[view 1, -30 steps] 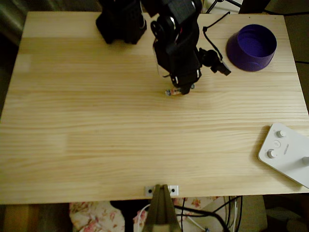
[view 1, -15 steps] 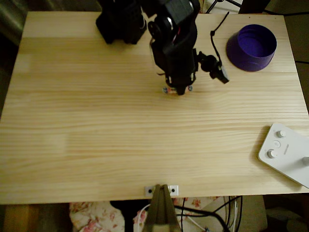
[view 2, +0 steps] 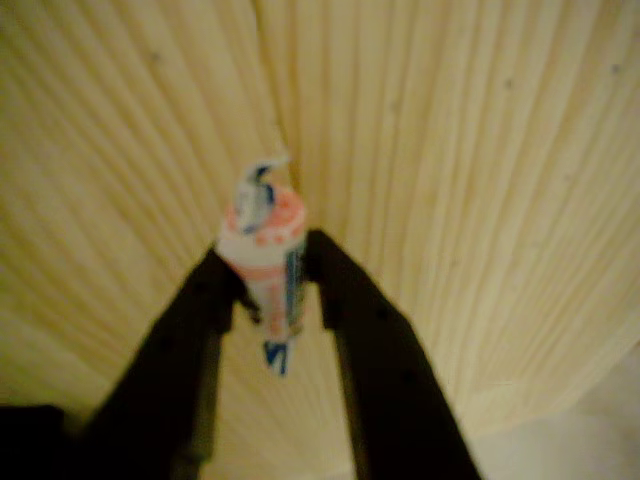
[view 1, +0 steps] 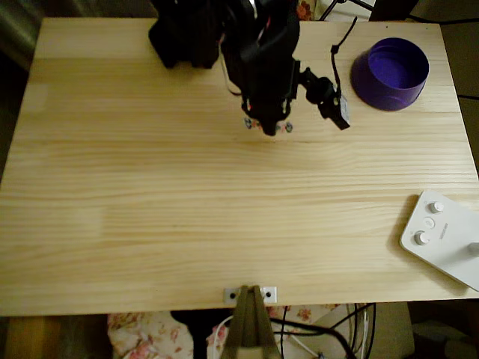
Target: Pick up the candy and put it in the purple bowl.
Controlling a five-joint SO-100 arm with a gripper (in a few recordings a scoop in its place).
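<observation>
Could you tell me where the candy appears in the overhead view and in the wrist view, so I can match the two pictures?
Overhead view: the candy sits at the tip of the black claw, upper middle of the picture, left of the purple bowl; its ends peek out on both sides.
Wrist view: the candy is at the centre, pinched between the claw's two dark fingers.
Shared landmark: the pale wooden table beneath the claw.
</observation>
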